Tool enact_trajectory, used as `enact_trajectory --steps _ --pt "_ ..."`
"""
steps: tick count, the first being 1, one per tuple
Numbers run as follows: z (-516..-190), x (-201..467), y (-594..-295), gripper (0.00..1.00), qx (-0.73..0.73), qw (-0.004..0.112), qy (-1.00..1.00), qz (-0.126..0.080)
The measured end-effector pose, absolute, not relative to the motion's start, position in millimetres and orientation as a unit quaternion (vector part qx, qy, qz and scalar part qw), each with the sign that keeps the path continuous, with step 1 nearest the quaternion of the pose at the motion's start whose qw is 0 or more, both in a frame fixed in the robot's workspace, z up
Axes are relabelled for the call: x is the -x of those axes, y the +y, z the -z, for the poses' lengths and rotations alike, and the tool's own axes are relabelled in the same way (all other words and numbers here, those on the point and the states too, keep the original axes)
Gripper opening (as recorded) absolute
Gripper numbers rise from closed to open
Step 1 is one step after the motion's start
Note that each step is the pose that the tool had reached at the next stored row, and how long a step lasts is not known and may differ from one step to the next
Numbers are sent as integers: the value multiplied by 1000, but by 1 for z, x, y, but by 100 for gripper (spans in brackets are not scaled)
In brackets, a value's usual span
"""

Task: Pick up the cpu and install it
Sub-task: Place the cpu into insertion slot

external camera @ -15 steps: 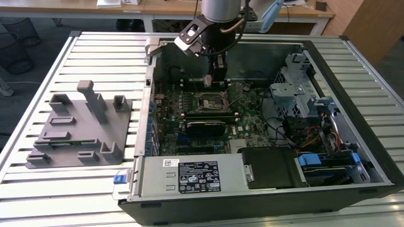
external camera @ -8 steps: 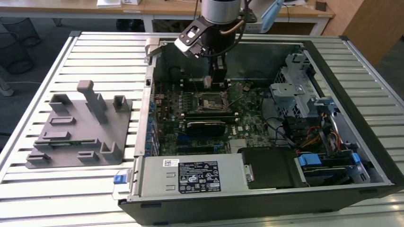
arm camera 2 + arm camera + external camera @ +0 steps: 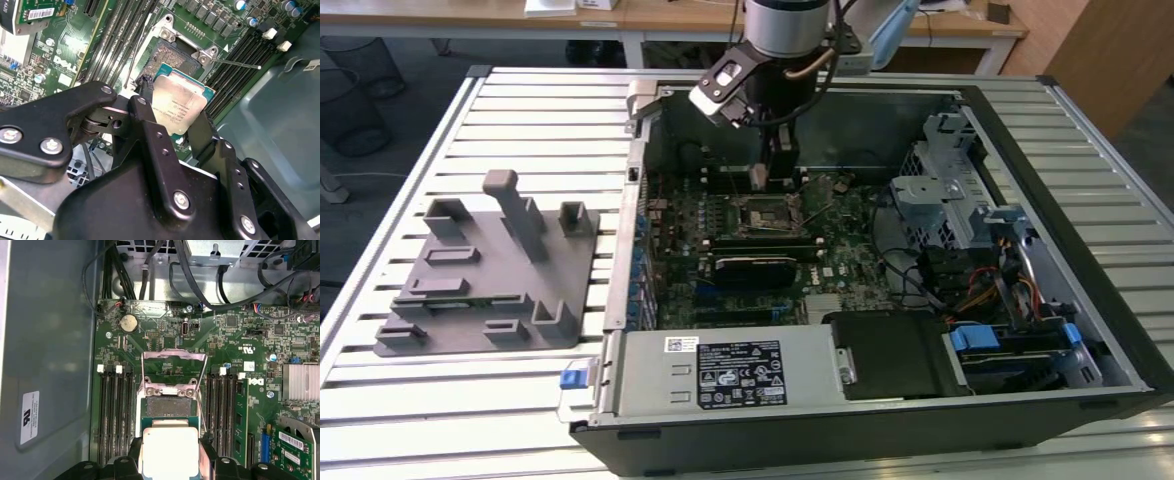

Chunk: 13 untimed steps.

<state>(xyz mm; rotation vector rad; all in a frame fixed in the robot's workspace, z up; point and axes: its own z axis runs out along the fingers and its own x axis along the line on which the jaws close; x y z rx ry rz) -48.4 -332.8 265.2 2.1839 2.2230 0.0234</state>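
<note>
Currently: found the black two-fingered pincer (image 3: 172,120) closed narrow on the small flat square cpu with pale silver metal top (image 3: 177,102), gripping it by two opposite edges, silver face toward the wrist cameras. Judged the edge grip chosen to keep the underside free for seating.

Located the cpu in the air just above the open black square socket (image 3: 169,404) on the green motherboard (image 3: 240,340). Seen offset to one side of the socket in both wrist views, so not yet seated.

Noted the socket's silver metal retaining frame (image 3: 174,365) swung up and the thin metal lever (image 3: 240,63) released outward, presumably to leave the socket bed bare for the chip.

Placed the whole job inside the open dark computer case (image 3: 854,432), lying on its side across the middle and the exterior view's right part of the pale slatted metal counter (image 3: 534,110). Logged a grey moulded parts holder (image 3: 494,270) near the counter edge at the exterior view's left, well apart from the work.

Found long black memory slots (image 3: 115,410) flanking the socket closely on both sides, with the raised frame beyond it. Judged clearance beside the fingers tight; open room only from above.
</note>
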Motion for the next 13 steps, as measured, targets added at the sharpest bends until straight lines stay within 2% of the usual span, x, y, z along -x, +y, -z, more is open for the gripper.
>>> enact_trajectory --steps 13 --pt "-253 48 -333 53 -701 13 713 -8"
